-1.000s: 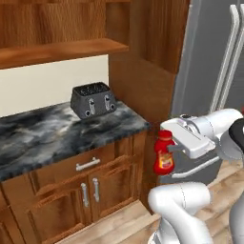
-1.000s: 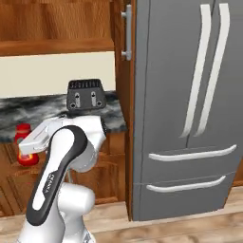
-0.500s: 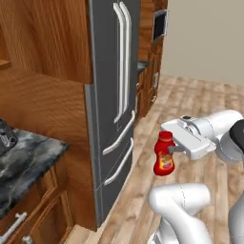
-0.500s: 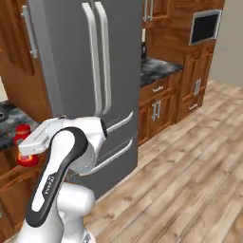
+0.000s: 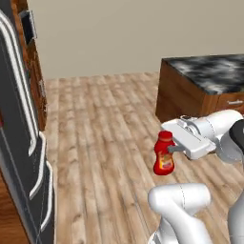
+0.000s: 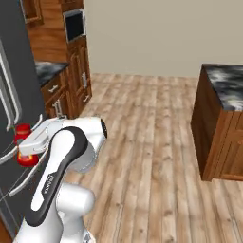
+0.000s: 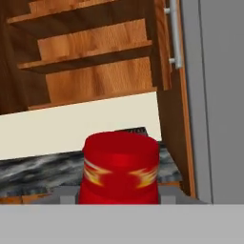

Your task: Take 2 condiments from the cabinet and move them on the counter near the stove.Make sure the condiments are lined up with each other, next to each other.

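ketchup bottle (image 5: 164,155) upright, clamped in pincer (image 5: 174,147)

The arm (image 6: 71,156) was mostly glossy white, chunky rounded segments. A black band ran along one link with small grey lettering. Its gripper (image 5: 177,148) was boxy and pale grey-white.

A home kitchen: steel fridge (image 5: 21,143), wooden cabinets (image 6: 71,71), marble-topped island surface (image 5: 209,71), plank floor (image 5: 105,133)
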Robot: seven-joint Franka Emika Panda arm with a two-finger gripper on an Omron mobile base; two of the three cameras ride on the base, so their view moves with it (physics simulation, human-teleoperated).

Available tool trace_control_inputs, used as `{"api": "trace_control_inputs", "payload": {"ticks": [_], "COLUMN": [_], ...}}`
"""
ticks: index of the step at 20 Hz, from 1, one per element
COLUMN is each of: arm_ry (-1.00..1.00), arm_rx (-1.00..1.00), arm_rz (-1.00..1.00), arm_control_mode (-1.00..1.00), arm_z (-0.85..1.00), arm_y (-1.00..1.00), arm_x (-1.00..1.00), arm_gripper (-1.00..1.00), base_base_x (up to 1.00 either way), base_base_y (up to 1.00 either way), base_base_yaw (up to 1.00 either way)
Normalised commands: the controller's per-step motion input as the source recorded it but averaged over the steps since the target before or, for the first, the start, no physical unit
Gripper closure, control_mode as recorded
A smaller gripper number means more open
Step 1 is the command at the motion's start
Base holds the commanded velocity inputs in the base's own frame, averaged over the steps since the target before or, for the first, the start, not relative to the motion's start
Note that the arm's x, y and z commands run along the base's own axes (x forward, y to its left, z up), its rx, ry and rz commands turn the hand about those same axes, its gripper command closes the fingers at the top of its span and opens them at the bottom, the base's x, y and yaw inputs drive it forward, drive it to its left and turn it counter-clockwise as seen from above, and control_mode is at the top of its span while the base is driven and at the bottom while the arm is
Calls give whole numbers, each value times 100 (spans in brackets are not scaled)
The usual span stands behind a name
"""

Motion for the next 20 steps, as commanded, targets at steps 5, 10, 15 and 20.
{"api": "trace_control_inputs", "payload": {"ticks": [5, 10, 15, 20], "arm_ry": [0, 0, 0, 0], "arm_rx": [0, 0, 0, 0], "arm_rz": [0, 0, 0, 0], "arm_control_mode": [100, 100, 100, 100], "arm_z": [0, 0, 0, 0], "arm_y": [0, 0, 0, 0], "arm_x": [0, 0, 0, 0], "arm_gripper": [100, 100, 100, 100], "base_base_x": [0, 1, 6, 19], "base_base_y": [-25, -22, -10, -1], "base_base_yaw": [-93, -92, -91, -86]}}
